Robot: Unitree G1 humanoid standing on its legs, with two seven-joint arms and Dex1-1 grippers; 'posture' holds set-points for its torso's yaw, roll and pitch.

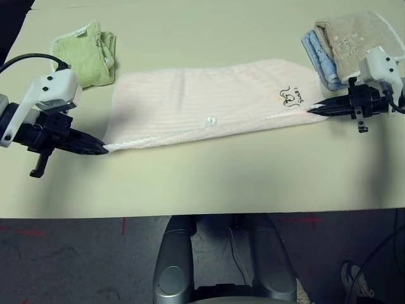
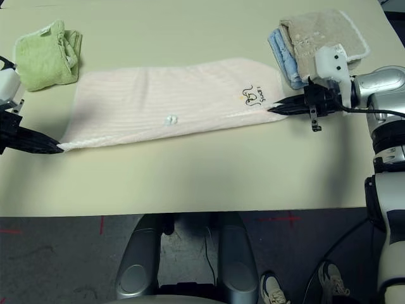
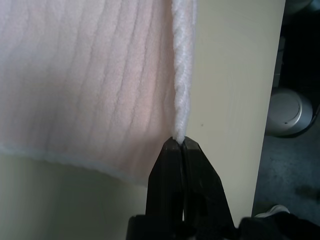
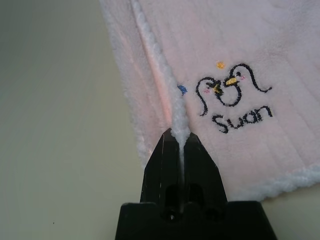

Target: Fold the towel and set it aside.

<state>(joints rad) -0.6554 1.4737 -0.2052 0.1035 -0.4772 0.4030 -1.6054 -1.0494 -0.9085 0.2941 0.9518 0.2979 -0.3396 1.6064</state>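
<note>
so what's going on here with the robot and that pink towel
The robot has the pale pink towel stretched across the table, folded lengthwise. Its left pincer is shut on the white corded edging at one end, its right pincer shut on the edging at the other. A green towel and stacked beige and blue towels lie behind.

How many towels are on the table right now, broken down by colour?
Pale pink towel: 1, folded lengthwise
Light green towel: 1, bunched up
Beige towel: 1, folded
Blue towel: 1, folded under the beige one
Total: 4 towels
</note>
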